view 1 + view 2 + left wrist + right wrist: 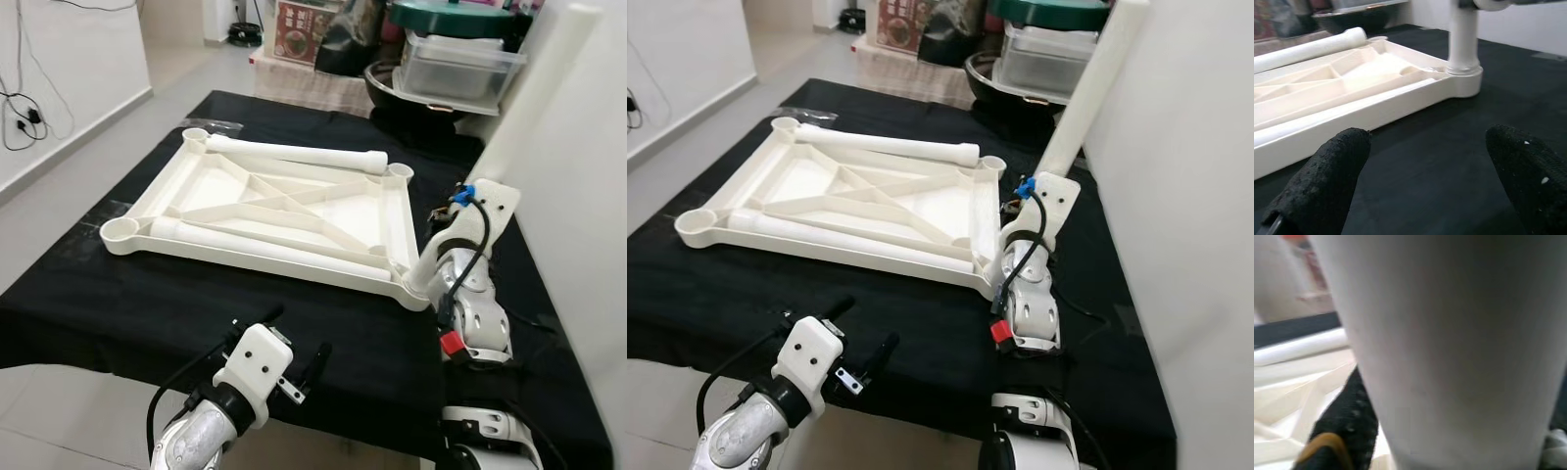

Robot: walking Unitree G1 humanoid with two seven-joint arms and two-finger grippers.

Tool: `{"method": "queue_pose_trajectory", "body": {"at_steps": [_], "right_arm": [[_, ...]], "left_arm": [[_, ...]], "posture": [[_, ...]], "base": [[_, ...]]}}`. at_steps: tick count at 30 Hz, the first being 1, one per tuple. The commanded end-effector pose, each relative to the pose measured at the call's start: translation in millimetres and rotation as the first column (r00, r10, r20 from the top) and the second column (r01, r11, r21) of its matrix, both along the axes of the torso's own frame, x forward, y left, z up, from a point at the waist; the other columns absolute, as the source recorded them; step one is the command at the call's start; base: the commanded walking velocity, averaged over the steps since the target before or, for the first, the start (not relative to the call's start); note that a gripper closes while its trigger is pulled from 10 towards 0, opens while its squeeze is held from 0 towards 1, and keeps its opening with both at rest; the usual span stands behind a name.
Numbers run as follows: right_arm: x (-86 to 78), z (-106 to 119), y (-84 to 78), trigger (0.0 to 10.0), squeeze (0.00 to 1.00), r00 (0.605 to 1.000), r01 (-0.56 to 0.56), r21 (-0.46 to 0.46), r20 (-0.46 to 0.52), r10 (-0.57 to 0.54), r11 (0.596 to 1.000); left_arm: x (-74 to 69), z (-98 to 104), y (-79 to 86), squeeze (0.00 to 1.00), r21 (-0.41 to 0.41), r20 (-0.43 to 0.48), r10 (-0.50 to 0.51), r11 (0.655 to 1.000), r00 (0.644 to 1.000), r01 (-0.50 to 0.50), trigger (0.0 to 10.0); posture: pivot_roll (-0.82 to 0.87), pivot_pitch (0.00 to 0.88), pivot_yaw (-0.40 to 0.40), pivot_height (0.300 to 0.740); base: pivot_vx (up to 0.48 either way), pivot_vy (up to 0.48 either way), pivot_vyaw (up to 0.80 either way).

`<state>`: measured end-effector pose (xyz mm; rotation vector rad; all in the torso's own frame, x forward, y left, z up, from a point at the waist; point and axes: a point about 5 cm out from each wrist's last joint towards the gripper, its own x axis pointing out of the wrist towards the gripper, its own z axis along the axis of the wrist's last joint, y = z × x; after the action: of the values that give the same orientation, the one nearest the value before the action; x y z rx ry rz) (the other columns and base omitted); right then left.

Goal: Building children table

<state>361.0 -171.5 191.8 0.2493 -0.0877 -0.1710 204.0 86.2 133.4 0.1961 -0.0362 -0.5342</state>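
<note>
An upside-down white table top (227,184) lies on the black-covered table (127,304). Two loose white legs rest on it, one along the far side (294,154) and one along the near side (265,247). A third leg (1095,90) stands tilted in the near right corner socket (1465,81). My right gripper (436,253) is shut on this leg low down; the right wrist view has the leg (1449,333) against a black finger (1344,426). My left gripper (294,338) hovers open over the table's front edge, nothing between its fingers (1322,181).
Clear storage boxes with a green lid and a dark basin (456,64) crowd a raised surface beyond the table's far right. A white wall (588,245) runs close along the right side. Cables (24,117) hang on the left wall. Open floor lies to the left.
</note>
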Motion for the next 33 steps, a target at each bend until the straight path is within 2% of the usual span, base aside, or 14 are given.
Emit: {"method": "queue_pose_trajectory", "body": {"at_steps": [1,7,12,14,15,16,18,21,23,24,26,27,31,33], "right_arm": [[5.4,22.0,2.1,10.0,0.0,0.991,-0.072,-0.014,0.115,0.073,0.997],[8.8,48.2,-13.7,10.0,0.0,0.889,-0.387,-0.05,0.244,0.387,0.921],[1.1,39.5,-17.4,10.0,0.0,0.722,-0.671,-0.105,0.135,0.679,0.734],[-9.2,31.6,-13.1,10.0,0.0,0.56,-0.817,-0.102,0.09,0.824,0.567],[-9.2,31.6,-13.1,10.0,0.0,0.56,-0.817,-0.102,0.09,0.824,0.567],[-16.7,26.5,-9.8,10.0,0.0,0.444,-0.889,-0.092,0.068,0.894,0.448],[-17.7,25.5,-9.6,10.0,0.0,0.42,-0.901,-0.092,0.065,0.905,0.424],[-28.0,18.3,-1.7,10.0,0.0,0.268,-0.959,-0.091,0.015,0.963,0.268],[-39.2,10.0,17.0,10.0,0.0,0.086,-0.993,-0.087,-0.021,0.996,0.084],[-36.7,9.6,20.7,3.3,0.0,0.096,-0.991,-0.095,-0.024,0.995,0.093],[-34.9,9.4,22.7,3.3,0.0,0.105,-0.99,-0.1,-0.026,0.994,0.102],[-31.9,9.3,24.3,0.0,0.0,0.132,-0.986,-0.11,-0.025,0.991,0.128],[-25.6,10.4,25.3,0.0,0.0,0.204,-0.97,-0.143,-0.024,0.979,0.199],[-12.4,13.2,20.7,0.0,0.0,0.389,-0.909,-0.165,-0.008,0.921,0.383]], "left_arm": [[-1.5,-2.3,0.1,0.0,0.002,-0.017,-0.003,1.0,1.0,0.003,10.0],[-0.9,-2.3,-0.8,0.0,-0.001,-0.017,-0.003,1.0,1.0,0.003,10.0],[-0.8,-2.4,-0.9,0.0,-0.002,-0.017,-0.004,1.0,1.0,0.004,10.0],[-1.0,-2.2,-0.8,0.0,-0.002,-0.017,-0.004,1.0,1.0,0.004,10.0],[-1.0,-2.2,-0.8,0.0,-0.002,-0.017,-0.004,1.0,1.0,0.004,10.0],[-1.1,-2.3,-0.6,0.0,-0.002,-0.017,-0.003,1.0,1.0,0.003,10.0],[-1.1,-2.3,-0.6,0.0,-0.002,-0.017,-0.003,1.0,1.0,0.003,10.0],[-1.1,-2.1,-0.8,0.0,-0.001,-0.016,-0.003,1.0,1.0,0.003,10.0],[-1.7,-2.0,-0.6,0.0,0.001,-0.014,-0.003,1.0,1.0,0.003,10.0],[-1.8,-1.9,-0.6,0.0,0.001,-0.014,-0.003,1.0,1.0,0.003,10.0],[-1.9,-1.8,-0.6,0.0,0.001,-0.014,-0.003,1.0,1.0,0.003,10.0],[-2.1,-1.9,-0.5,0.0,0.001,-0.015,-0.003,1.0,1.0,0.003,10.0],[-2.2,-1.7,-0.4,0.0,0.0,-0.016,-0.003,1.0,1.0,0.003,10.0],[-2.3,-1.8,-0.3,0.0,0.0,-0.016,-0.003,1.0,1.0,0.003,10.0]], "posture": [[0.1,0.067,-0.119,0.74],[0.1,0.068,-0.12,0.74],[0.1,0.066,-0.122,0.74],[0.1,0.069,-0.121,0.74],[0.1,0.069,-0.121,0.74],[0.1,0.069,-0.121,0.74],[0.1,0.069,-0.121,0.74],[0.1,0.067,-0.123,0.74],[0.11,0.068,-0.124,0.74],[0.11,0.067,-0.124,0.74],[0.11,0.067,-0.124,0.74],[0.11,0.068,-0.125,0.74],[0.11,0.069,-0.123,0.74],[0.11,0.069,-0.125,0.74]], "base": [[0.0,0.0,0.0],[0.0,0.0,0.0],[0.0,0.0,0.0],[0.0,0.0,0.0],[0.0,0.0,0.0],[0.0,0.0,0.0],[0.0,0.0,0.0],[0.0,0.0,0.0],[0.0,0.0,0.0],[0.0,0.0,0.0],[0.0,0.0,0.0],[0.0,0.0,0.0],[0.0,0.0,0.0],[0.0,0.0,0.0]]}}
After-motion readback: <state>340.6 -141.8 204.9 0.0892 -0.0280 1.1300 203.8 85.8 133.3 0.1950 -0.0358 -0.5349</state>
